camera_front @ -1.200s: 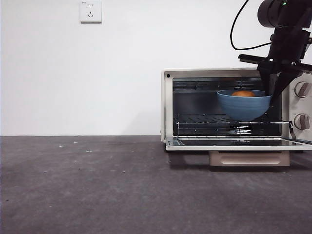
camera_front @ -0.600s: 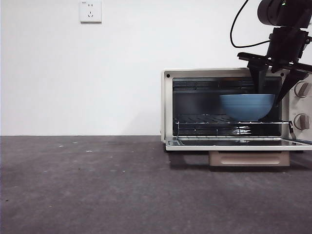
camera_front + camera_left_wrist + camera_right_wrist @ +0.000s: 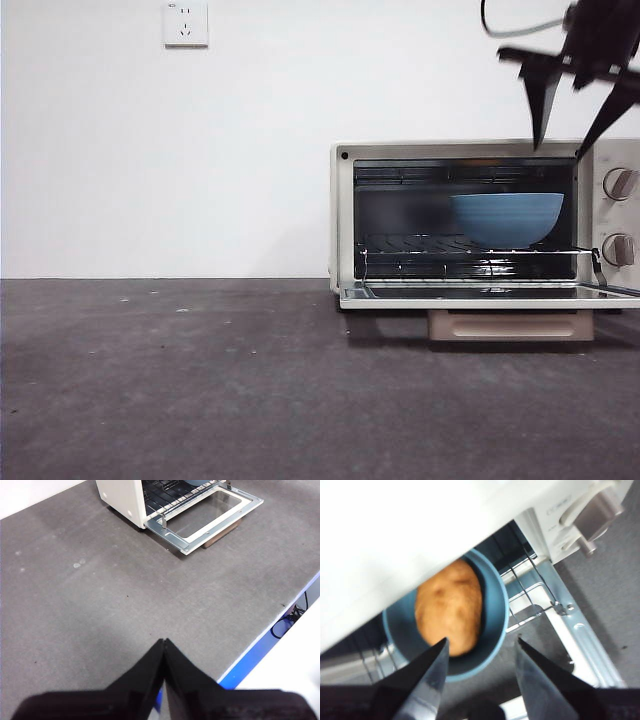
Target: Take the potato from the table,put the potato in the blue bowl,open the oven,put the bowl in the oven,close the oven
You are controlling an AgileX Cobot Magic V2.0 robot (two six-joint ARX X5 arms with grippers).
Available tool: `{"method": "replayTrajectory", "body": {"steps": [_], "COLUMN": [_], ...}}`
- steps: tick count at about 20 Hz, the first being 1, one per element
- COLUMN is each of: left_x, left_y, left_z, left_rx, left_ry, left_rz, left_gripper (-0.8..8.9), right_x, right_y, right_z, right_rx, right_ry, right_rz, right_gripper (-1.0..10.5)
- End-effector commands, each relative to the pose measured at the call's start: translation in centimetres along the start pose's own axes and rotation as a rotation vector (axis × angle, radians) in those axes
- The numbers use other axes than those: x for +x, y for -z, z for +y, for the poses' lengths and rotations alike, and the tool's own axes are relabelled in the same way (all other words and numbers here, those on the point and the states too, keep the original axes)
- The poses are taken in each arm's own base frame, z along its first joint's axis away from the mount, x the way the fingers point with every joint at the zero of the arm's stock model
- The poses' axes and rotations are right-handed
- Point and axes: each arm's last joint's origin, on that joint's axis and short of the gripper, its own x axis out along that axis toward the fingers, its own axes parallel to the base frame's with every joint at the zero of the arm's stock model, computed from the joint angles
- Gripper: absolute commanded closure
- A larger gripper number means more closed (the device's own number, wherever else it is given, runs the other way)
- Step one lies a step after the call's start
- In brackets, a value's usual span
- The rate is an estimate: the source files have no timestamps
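One potato (image 3: pixel 449 606) in blue bowl (image 3: pixel 506 219), oven (image 3: pixel 480 220) lettering unreadable, right fingers (image 3: pixel 480 655) released, left fingers (image 3: pixel 164 656) clenched.

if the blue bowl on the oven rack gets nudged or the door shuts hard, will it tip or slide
The blue bowl narrows to a small base on the oven's wire rack, so it may rock or slide on the bars. The potato fills most of it, so it is likely weighty and lies low, which probably steadies it. The rounded potato could still roll a little inside.
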Motion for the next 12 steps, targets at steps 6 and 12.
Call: {"method": "replayTrajectory", "body": {"steps": [6, 12], "left_x": [2.4, 7.4], "left_y": [-3.7, -6.6], "left_z": [-1.1, -2.9], "left_rx": [-0.038, 0.109], "left_ry": [0.003, 0.000], "left_rz": [-0.118, -0.011], "left_gripper": [8.19, 8.19], "right_x": [-8.9, -15.6], "right_y": [0.9, 2.7], "right_z": [-0.4, -1.8], "right_rx": [-0.341, -0.551], "right_ry": [-0.099, -0.074], "right_rz": [-0.193, -0.377], "right_gripper": [7.3, 7.3]}}
